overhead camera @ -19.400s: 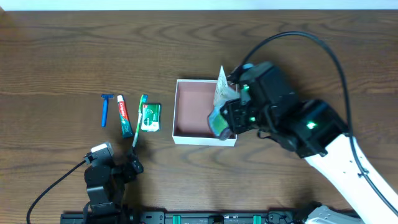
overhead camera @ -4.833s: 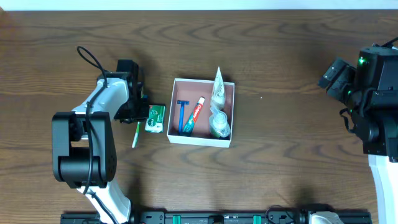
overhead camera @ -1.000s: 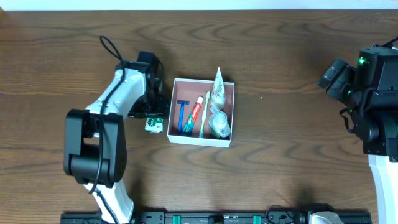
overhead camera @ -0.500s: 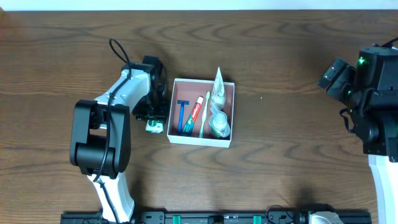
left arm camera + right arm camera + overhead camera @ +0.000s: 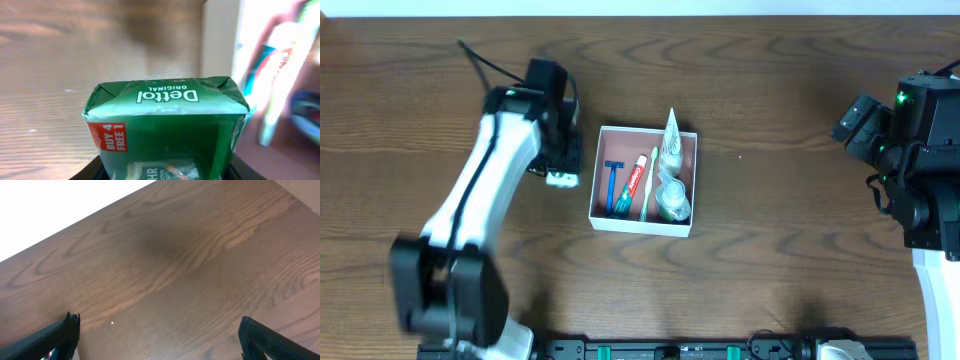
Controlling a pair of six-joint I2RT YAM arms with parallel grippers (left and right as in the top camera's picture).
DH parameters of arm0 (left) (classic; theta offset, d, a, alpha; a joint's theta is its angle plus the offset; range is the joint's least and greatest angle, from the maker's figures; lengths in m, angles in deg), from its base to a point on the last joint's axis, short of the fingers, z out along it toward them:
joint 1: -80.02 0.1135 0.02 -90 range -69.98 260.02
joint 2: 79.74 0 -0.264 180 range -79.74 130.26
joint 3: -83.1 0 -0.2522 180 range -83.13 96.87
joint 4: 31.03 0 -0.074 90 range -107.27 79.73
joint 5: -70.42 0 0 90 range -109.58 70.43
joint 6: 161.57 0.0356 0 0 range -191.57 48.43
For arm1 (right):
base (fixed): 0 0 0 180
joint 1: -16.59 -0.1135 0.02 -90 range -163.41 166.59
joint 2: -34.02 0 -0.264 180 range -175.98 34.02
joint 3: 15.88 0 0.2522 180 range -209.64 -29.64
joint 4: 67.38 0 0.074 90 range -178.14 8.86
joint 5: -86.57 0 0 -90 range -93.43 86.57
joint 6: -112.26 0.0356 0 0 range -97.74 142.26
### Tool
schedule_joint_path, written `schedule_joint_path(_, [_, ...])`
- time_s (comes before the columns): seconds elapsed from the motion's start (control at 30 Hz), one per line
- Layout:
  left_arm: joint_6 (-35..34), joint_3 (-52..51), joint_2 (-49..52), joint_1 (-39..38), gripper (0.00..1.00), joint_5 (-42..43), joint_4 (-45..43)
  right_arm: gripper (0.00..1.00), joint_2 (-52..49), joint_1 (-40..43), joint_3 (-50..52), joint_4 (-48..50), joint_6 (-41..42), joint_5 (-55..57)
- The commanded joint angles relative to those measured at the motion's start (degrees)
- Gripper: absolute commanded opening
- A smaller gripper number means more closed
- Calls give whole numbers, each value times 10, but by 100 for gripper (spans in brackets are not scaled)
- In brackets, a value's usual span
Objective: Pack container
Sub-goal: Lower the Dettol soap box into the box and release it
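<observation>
Soap box (image 5: 165, 125), lying on the table a moment ago, now clamped in left gripper (image 5: 561, 172) jaws just left of the container (image 5: 642, 227), mid-table and holding razor (image 5: 613, 185), toothpaste (image 5: 634, 182) and toothbrush (image 5: 648, 186); probably the last item to pack; right gripper (image 5: 160, 337) idle far right, jaws apart.

Container's (image 5: 625, 147) far-left corner is bare; razor (image 5: 612, 185), toothpaste (image 5: 633, 180), toothbrush (image 5: 648, 186), bag (image 5: 670, 160) fill the rest

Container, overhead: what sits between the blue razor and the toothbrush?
The toothpaste tube lies between the razor and the toothbrush, all inside the container. The overhead view shows it.
</observation>
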Motion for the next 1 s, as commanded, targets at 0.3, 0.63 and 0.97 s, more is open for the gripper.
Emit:
schedule_joint_path(0.3, [-49,-16,-35,-137,43,9,-76,99,0,4,-2,-1,8,2])
schedule_joint_path(0.63, [-87,-18,56,-162,44,3,-105,99,0,4,-2,-1,8,2])
schedule_joint_path(0.97, [-87,-18,134,-162,45,-11,-116,99,0,4,-2,-1,8,2])
